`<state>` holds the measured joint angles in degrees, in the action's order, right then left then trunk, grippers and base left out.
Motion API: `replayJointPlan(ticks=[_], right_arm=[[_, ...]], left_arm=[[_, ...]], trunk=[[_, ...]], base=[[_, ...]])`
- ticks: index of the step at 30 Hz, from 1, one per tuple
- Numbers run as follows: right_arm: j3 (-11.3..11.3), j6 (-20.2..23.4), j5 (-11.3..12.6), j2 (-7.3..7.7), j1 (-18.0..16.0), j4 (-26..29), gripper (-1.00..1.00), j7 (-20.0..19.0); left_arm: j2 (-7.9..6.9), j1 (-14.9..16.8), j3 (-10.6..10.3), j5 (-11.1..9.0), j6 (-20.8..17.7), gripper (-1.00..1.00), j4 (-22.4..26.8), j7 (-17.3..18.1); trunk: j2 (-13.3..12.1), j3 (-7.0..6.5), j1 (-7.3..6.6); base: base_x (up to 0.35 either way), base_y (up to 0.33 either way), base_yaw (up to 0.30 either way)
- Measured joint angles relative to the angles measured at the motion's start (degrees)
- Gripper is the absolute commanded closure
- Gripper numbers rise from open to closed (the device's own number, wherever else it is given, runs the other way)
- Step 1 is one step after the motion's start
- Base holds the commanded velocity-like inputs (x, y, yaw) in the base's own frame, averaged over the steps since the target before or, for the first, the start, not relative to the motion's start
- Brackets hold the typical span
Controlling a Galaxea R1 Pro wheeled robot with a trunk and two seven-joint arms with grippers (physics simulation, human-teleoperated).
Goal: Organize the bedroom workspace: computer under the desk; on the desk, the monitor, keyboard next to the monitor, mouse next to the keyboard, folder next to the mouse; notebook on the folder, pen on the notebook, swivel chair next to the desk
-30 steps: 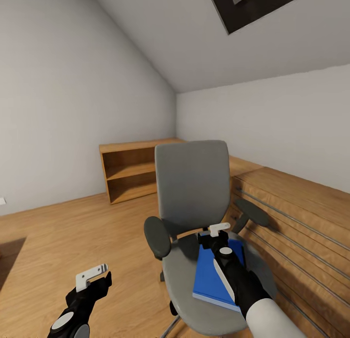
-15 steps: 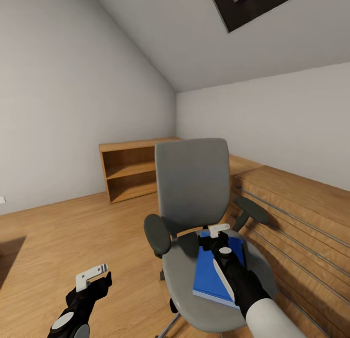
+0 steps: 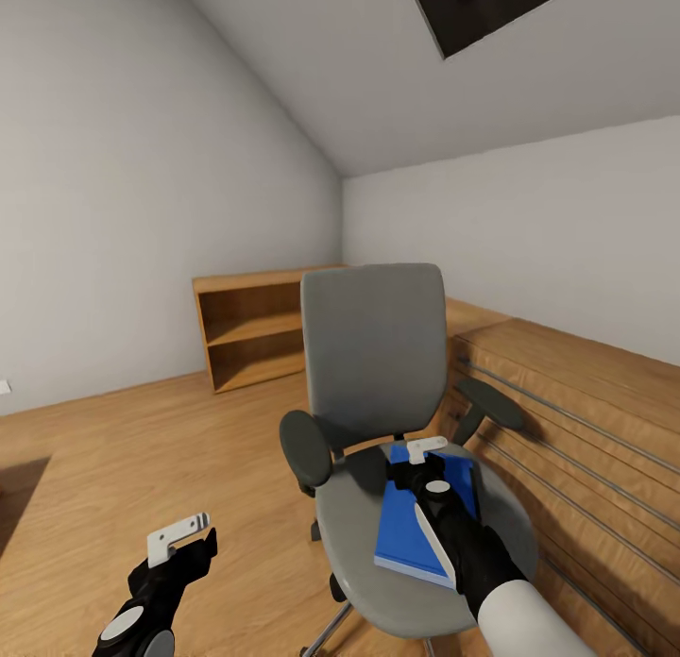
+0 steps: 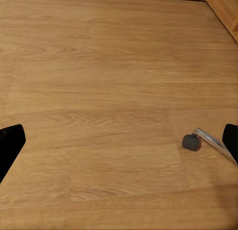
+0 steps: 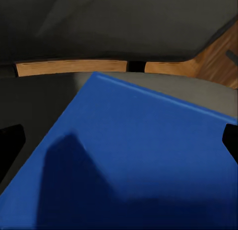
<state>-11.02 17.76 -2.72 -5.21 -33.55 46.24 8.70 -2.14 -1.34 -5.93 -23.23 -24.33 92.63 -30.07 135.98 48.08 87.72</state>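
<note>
Change: against the picture of a second ago the whole head view has shifted a little; the chair point(image 3: 378, 374) shows slightly more of its seat, and the right pincer point(image 3: 427, 446) keeps its place over the folder point(image 3: 416, 525).
Folder: blue, lying flat on the right half of the chair seat, its far edge near the backrest.
Right pincer: hangs over the far edge of the folder; the right wrist view shows its dark fingertips point(image 5: 11, 141) set wide apart at either side, with the blue cover point(image 5: 144, 155) between them and the arm's shadow across it.
Left pincer: low at the left over the wooden floor point(image 3: 142, 440), well apart from the chair; fingertips point(image 4: 10, 143) apart.
Left wrist view: a chair caster point(image 4: 191, 142) on its chrome leg, with casters and a chrome leg also showing at the seat's left side in the head view.
Background: a wooden shelf point(image 3: 255, 336) against the far wall.
</note>
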Motion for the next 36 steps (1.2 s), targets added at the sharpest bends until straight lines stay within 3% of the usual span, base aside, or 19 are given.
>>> replayJointPlan(ticks=[10, 15, 36], right_arm=[[0.01, 0.01, -0.06, 0.01, 0.00, 0.00, -1.00, 0.00], [0.01, 0.01, -0.06, 0.01, 0.00, 0.00, -1.00, 0.00], [0.01, 0.01, -0.07, 0.01, 0.00, 0.00, -1.00, 0.00]], left_arm=[[0.00, 0.00, 0.00, 0.01, -0.02, -1.00, 0.00, 0.00], [0.00, 0.00, 0.00, 0.00, 0.01, -1.00, 0.00, 0.00], [-0.17, 0.00, 0.25, 0.01, -0.27, -1.00, -0.15, 0.00]], trunk=[[0.01, 0.00, 0.01], [2.01, 0.90, 1.10], [2.02, 0.90, 1.10]], base=[[0.000, 0.000, 0.000], [0.000, 0.000, 0.000], [0.000, 0.000, 0.000]])
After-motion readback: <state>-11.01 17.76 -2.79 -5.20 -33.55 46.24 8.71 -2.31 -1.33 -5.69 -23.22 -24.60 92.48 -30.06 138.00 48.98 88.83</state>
